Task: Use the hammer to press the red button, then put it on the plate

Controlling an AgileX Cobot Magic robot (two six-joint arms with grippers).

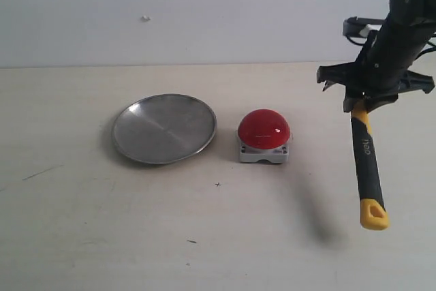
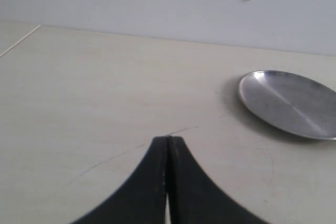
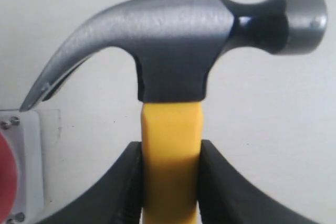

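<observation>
Right grip: my right gripper (image 3: pixel 170 153) pinches the hammer (image 3: pixel 178 40) by the yellow neck just below the dark head, one finger on each side and no gap showing.
Left grip: my left gripper (image 2: pixel 168 182) has its fingers pressed together on nothing, well above the table (image 1: pixel 68 223).
Hammer: held up off the table at the right of the scene. Its head is hidden under my wrist in the exterior view.
Long axis: the handle runs from my fingers toward the near edge, leaning slightly right and ending in the yellow loop.
Red button: the red button (image 1: pixel 264 131) sits on the table well apart from the hammer, between it and the plate (image 1: pixel 164 128) — just beside the plate's rim.
Direction to go: the button lies on the claw (image 3: pixel 58 77) side of the head and the striking face (image 3: pixel 310 22) points away from it. I judge the move to be a sideways carry toward the plate.
Nearer arm: my right one. My left is out by the plate's far side.
Writing: white lettering (image 1: pixel 366 146) on the black grip — too blurred to read with confidence.
</observation>
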